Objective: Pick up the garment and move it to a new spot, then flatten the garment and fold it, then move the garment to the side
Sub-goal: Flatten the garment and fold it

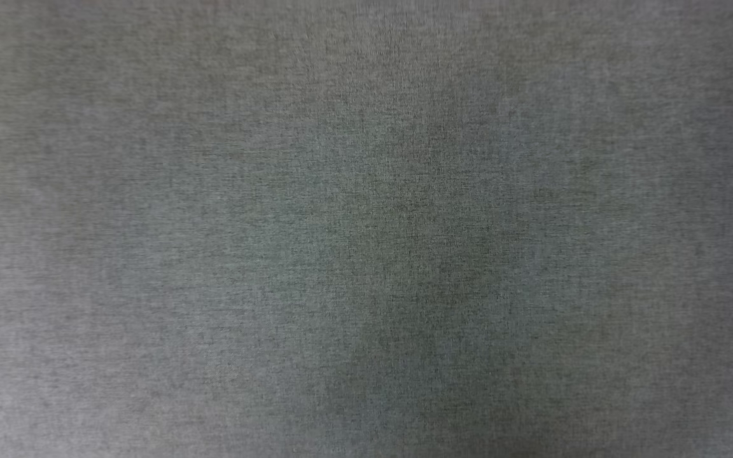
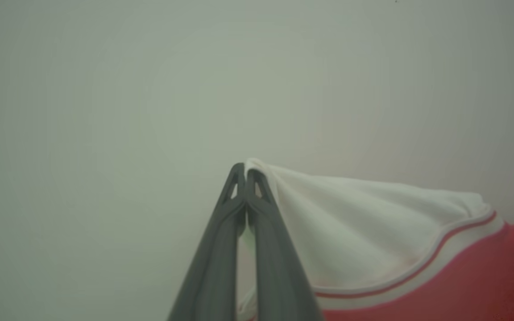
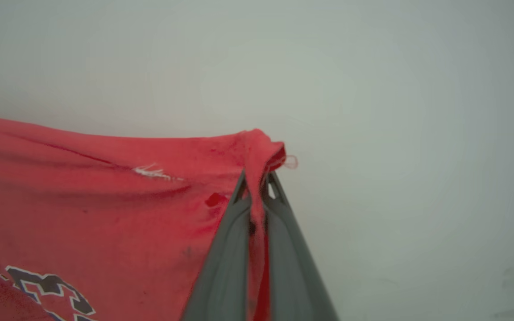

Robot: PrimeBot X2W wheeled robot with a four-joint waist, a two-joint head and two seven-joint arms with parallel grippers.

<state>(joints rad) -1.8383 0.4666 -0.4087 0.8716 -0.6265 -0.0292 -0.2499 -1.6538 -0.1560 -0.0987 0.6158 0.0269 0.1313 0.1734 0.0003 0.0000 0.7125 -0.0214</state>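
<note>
left gripper (image 2: 244,171): white sleeve (image 2: 364,232) of red jersey T-shirt (image 2: 462,285) is pinched | right gripper (image 3: 257,178): shirt's red corner (image 3: 261,147) is pinched, black white-edged lettering (image 3: 47,285) is shown | head view: grey woven surface (image 1: 366,229) is shown

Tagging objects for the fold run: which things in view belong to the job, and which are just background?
Job:
- garment
- left gripper, shut on its white sleeve
- right gripper, shut on a red edge

Not job:
- grey woven surface, head view
- pale backdrop, wrist views
</note>
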